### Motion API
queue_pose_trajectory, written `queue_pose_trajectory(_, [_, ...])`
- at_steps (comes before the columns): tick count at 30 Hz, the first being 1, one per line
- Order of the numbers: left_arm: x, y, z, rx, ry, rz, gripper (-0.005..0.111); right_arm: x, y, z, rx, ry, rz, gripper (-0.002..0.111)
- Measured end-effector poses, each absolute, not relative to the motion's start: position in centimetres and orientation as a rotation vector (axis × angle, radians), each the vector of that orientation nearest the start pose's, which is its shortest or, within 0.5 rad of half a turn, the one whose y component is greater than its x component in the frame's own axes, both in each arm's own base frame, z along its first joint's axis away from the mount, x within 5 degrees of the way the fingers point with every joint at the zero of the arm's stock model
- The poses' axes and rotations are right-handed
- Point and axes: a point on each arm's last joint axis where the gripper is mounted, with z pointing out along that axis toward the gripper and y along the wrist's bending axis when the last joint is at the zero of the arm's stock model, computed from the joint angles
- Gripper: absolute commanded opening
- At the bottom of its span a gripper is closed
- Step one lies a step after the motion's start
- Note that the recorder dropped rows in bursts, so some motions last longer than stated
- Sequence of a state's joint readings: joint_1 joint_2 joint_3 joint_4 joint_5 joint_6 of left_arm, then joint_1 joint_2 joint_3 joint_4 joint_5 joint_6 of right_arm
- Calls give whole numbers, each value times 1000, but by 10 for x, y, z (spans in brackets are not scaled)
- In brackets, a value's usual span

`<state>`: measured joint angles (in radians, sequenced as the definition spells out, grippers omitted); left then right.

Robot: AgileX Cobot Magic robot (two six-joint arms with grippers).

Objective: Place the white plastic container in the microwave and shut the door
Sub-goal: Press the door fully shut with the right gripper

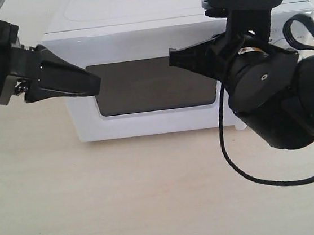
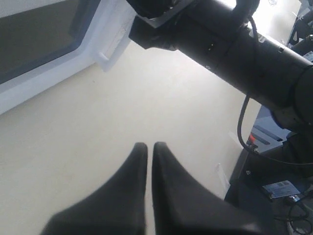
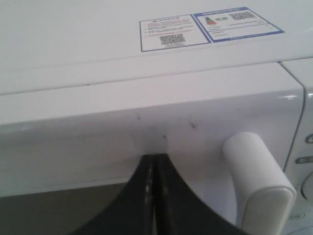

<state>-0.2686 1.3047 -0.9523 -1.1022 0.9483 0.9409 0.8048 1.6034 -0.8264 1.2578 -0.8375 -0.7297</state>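
Left gripper (image 1: 92,82), pressed together, hovers level before the door (image 1: 142,91); right gripper (image 1: 174,57), also pressed together, noses in beside the handle (image 3: 257,186).

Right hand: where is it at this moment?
Right of the exterior view, the shut right hand points at the top strip of the microwave door; in the right wrist view the bar handle stands just beside its tips.

Microwave (image 3: 73,39): smooth white casing, glossy;
Door (image 3: 73,142): glossy white frame, dark reflective window;
Handle (image 3: 257,186): smooth white plastic, soft sheen;
Stickers (image 3: 168,33): printed paper, slightly glossy;
Table (image 1: 127,200): pale wood-look top, matt;
Left gripper (image 1: 97,83), right gripper (image 1: 170,57): matt black plastic
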Motion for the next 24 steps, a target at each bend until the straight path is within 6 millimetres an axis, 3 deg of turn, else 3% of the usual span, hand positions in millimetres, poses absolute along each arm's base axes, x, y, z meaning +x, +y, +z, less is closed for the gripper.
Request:
queue_pose_trajectory(6, [227, -131, 315, 769, 2170, -1046, 4, 263, 183, 243, 109, 1821, 94, 0])
queue_pose_trajectory(10, [227, -131, 315, 769, 2170, -1046, 4, 257, 179, 260, 60, 1815, 116, 0])
queue_pose_trajectory(17, [223, -132, 315, 805, 2179, -1086, 4, 241, 161, 288, 127, 1830, 125, 0])
queue_pose_trajectory(24, [209, -131, 321, 817, 2176, -1154, 4, 236, 151, 299, 176, 1798, 94, 0])
